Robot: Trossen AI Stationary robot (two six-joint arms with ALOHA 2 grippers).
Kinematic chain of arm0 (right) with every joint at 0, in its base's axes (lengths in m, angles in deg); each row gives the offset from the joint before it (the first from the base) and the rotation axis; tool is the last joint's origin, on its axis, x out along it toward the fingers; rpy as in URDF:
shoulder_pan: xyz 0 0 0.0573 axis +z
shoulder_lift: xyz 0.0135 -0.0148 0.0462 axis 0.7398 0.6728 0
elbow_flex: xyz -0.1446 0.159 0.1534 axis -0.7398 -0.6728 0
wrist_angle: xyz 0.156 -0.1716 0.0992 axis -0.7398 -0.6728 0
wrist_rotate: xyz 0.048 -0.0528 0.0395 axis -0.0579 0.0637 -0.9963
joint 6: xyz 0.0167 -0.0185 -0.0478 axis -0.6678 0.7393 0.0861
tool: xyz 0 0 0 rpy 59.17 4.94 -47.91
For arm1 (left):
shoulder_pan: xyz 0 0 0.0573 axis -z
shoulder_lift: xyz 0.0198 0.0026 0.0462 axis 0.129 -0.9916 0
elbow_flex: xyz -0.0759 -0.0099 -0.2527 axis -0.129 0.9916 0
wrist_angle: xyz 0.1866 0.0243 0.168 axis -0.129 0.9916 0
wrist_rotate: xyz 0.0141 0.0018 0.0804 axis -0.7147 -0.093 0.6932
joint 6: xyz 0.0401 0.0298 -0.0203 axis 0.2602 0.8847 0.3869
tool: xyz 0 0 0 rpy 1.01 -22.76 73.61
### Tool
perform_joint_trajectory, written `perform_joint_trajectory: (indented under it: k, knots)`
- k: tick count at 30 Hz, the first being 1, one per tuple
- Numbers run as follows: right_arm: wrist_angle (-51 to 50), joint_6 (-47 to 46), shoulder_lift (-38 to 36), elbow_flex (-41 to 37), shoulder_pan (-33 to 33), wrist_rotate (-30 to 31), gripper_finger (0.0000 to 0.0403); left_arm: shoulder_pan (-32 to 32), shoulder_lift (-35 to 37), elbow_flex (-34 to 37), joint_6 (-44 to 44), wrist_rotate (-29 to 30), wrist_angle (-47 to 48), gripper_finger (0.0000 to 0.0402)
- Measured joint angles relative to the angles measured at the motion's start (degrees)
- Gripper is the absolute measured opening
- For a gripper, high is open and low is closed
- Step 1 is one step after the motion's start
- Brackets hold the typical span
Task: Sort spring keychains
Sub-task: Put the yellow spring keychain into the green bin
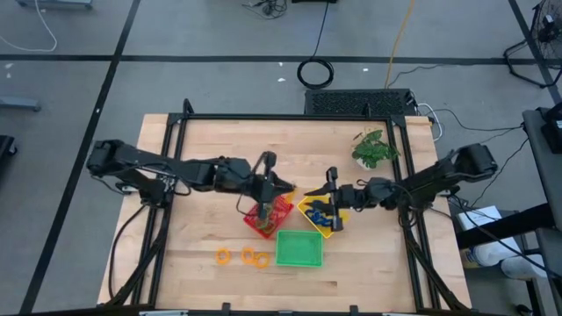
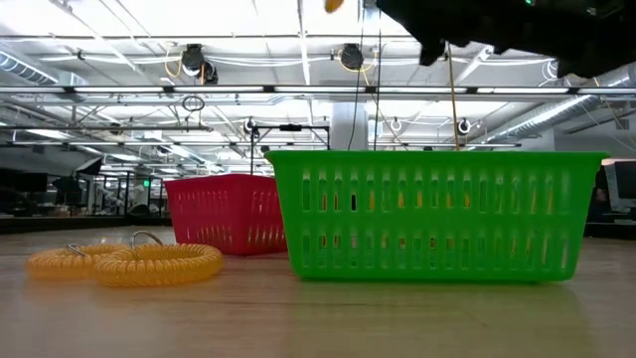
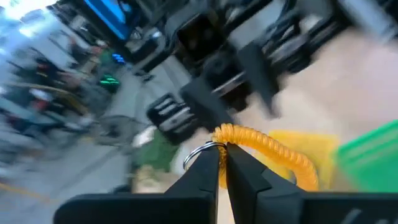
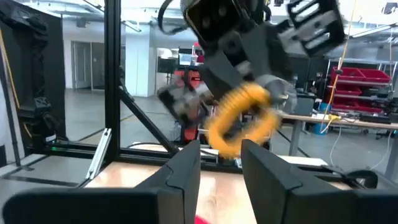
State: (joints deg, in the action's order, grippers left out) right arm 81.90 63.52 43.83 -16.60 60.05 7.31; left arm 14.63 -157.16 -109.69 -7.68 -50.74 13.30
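— What are you counting on the table?

— I'm seeing three square trays: one red tray, one yellow tray, one green tray. I'm counting three orange spring keychains lying loose on the wood, and one more orange coil hanging in the air.

— Blue ones?

— I'm making out some blue coils in the yellow tray, but I can't count them. I'm also seeing one plant

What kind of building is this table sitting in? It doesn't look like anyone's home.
Probably a big industrial lab or workshop. Bare ceiling trusses with hanging lights span a wide hall, cables trail over the grey floor, and red storage bins sit on shelving behind workbenches.
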Motion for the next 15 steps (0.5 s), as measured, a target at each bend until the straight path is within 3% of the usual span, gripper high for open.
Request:
perform_joint_trajectory:
  k: [5, 15]
  knots:
    - [0.0, 2.78, 3.16, 3.71, 0.02, -0.04, 0.0102, -0.37, -2.55, 0.04, 11.71, 6.74, -2.14, 0.0007]
    - [-0.19, 0.62, 6.52, 6.69, -1.99, -0.16, 0.0102, -0.69, -3.35, -0.04, 15.23, 8.33, -2.48, 0.001]
